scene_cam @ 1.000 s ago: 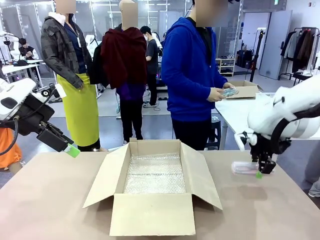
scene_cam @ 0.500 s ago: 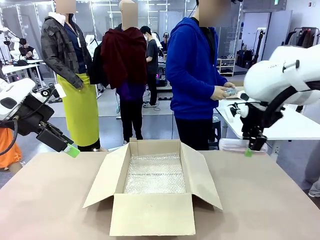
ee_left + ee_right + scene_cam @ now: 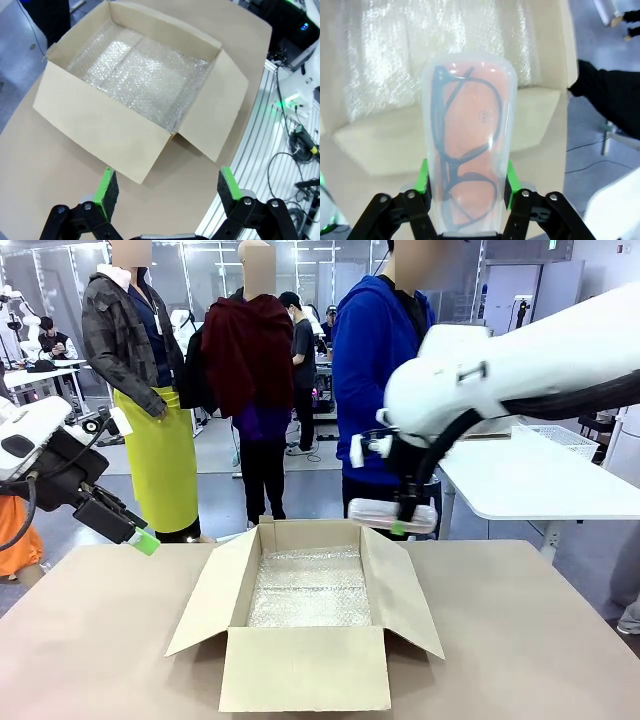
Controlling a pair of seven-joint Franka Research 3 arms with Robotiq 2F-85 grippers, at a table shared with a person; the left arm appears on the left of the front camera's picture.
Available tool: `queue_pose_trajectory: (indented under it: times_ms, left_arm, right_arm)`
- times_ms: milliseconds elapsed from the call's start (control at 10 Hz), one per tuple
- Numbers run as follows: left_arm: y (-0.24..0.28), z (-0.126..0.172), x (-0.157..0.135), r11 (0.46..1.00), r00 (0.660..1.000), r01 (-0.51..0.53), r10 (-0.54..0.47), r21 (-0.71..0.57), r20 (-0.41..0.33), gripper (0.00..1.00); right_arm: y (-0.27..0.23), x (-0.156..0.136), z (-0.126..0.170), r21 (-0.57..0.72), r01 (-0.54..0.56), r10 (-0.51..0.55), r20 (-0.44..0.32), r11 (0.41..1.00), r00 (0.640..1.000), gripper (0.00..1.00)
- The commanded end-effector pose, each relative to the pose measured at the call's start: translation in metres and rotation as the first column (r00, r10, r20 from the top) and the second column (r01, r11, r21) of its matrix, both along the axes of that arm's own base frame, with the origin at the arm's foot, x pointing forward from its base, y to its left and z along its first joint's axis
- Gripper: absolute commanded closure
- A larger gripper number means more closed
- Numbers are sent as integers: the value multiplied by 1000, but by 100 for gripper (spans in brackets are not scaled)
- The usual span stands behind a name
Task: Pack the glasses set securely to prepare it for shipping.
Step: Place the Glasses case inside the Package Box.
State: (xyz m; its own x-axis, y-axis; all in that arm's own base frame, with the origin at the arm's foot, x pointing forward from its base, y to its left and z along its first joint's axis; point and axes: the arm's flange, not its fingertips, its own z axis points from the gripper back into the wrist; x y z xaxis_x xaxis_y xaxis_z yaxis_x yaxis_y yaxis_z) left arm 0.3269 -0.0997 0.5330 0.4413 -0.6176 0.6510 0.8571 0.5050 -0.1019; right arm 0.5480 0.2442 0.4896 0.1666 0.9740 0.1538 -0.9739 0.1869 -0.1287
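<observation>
A pale pink glasses case of the glasses set, with dark-framed glasses showing through its clear lid, hangs lengthwise in my right gripper. That gripper is shut on it, green pads against both long sides. The case hovers over the far right corner of the open cardboard box, whose floor is lined with bubble wrap. My left gripper is off the table's left side, raised and open with nothing between its fingers, looking down on the box.
The box's flaps spread outward on the brown table. A person in a blue hoodie stands at the far side behind my right arm. A white table with a wire basket is at back right.
My right arm lifted the pink case off the table at the right and carried it up and left to above the box's far right corner. The left arm stayed still.
</observation>
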Motion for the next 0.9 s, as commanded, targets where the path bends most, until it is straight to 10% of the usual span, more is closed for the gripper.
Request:
queue_pose_trajectory:
  times_ms: [0,800]
  left_arm:
    - [1,1,-1,1000,1000,10,-10,-13,-6,0]
    - [1,1,-1,1000,1000,10,-10,-13,-6,0]
  right_arm:
    - [54,33,-7,-67,24,-23,6,997,1000,59]
    - [176,89,-114,-92,-10,1,-98,996,995,59]
